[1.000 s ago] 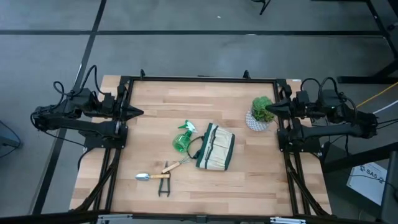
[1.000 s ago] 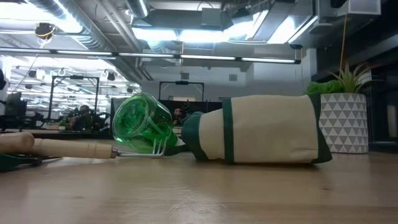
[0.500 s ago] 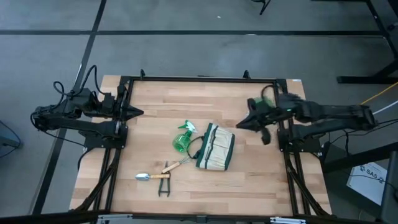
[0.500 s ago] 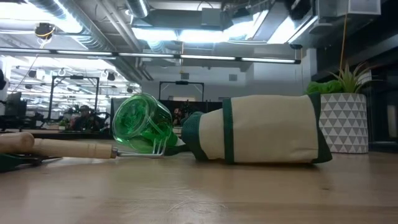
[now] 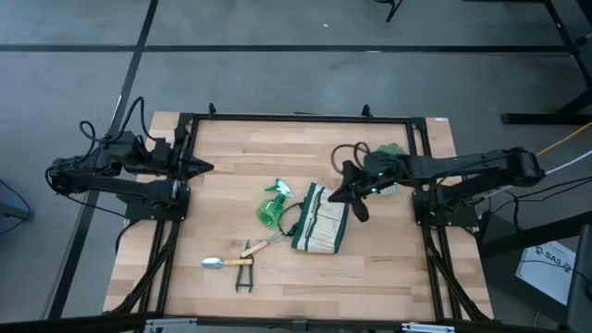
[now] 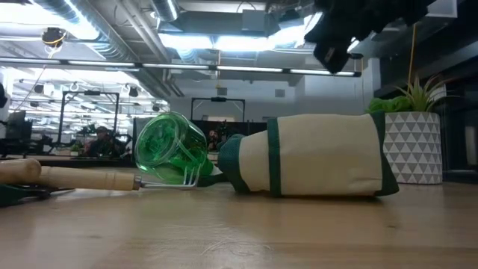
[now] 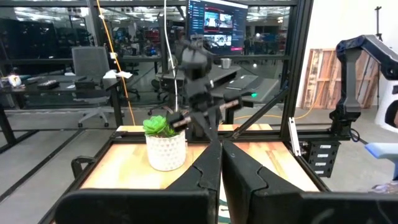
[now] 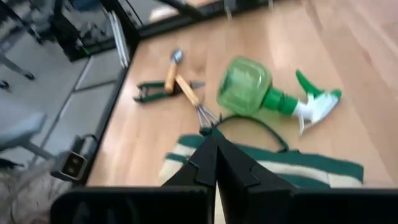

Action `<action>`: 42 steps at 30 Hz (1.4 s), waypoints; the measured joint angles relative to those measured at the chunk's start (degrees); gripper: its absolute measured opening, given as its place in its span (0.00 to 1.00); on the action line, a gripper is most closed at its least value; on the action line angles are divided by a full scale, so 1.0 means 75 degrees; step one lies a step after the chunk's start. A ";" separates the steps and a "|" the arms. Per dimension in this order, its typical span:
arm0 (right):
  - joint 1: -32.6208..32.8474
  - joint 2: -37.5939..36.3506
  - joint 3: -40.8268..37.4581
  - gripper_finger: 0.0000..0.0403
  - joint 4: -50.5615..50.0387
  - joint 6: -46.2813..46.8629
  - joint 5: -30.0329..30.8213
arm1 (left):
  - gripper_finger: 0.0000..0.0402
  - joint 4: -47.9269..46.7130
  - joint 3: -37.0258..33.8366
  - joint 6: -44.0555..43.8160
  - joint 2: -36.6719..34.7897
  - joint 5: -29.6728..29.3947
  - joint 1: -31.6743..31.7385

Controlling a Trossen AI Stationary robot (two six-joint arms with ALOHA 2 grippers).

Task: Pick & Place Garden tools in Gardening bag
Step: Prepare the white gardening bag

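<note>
Two arms show from above: the right end effector [image 5: 340,193] hangs over the bag's [image 5: 320,220] upper edge, fingers together and empty; the left end effector [image 5: 205,167] waits at the tabletop's [image 5: 370,268] left edge, fingers together. The bottle [image 5: 274,204], rake [image 5: 263,245], trowel [image 5: 228,263] and shears [image 5: 243,277] lie left of the bag. Low down, the bag [image 6: 314,155] lies on its side. The right wrist view shows closed fingers [image 8: 214,165] above the bag [image 8: 311,168].
</note>
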 joint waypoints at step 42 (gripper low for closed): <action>-0.0030 0.2246 0.0845 0.26 -0.1094 -0.1916 0.0979 | 0.01 -0.0002 -0.0001 -0.0002 0.0000 0.0000 0.0000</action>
